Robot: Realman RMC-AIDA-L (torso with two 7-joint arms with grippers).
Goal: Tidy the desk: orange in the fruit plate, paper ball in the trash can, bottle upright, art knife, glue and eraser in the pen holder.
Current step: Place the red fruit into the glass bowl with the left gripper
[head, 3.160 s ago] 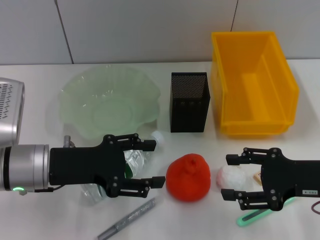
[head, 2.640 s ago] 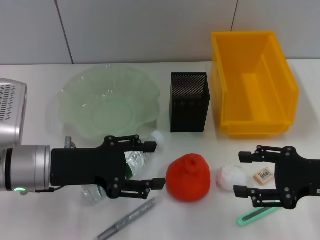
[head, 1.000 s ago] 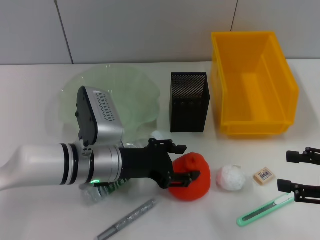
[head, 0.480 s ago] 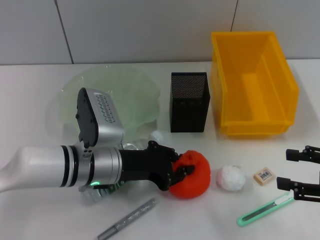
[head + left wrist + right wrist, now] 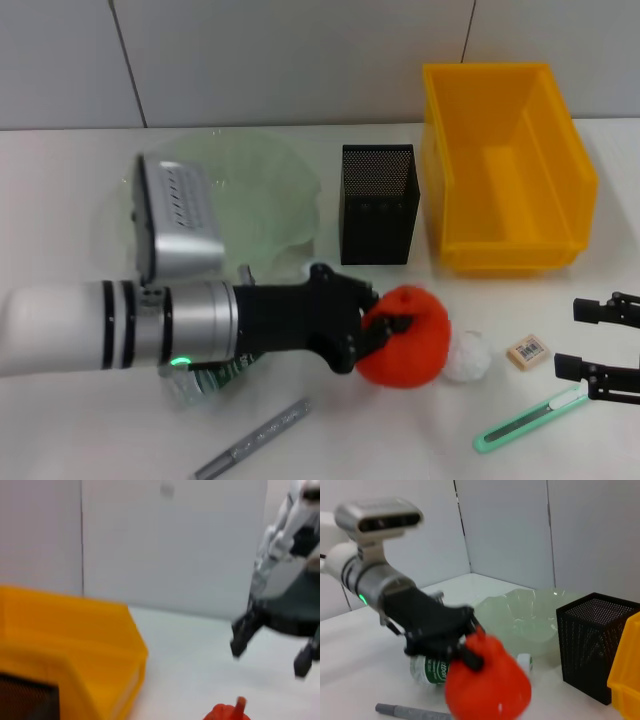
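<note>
My left gripper [image 5: 378, 322] is shut on the orange [image 5: 405, 338], a red-orange fruit held just above the table; the right wrist view shows the orange [image 5: 487, 684] raised too. A white paper ball [image 5: 469, 358] lies right beside it. On the table's right lie the eraser [image 5: 527, 352] and the green art knife [image 5: 528, 421]. The grey glue stick [image 5: 256, 441] is near the front edge. Under my left arm the bottle [image 5: 212, 378] lies on its side. My right gripper [image 5: 600, 345] stands open at the right edge, with nothing between its fingers.
The green glass fruit plate [image 5: 225, 190] sits at the back left, partly behind my left arm. The black mesh pen holder [image 5: 378, 204] stands at mid-back. The yellow trash can [image 5: 506, 165] is at the back right.
My left gripper left the bottle, shut on the orange, then raised it slightly and carried it right toward the paper ball. My right arm drew back to the right edge.
</note>
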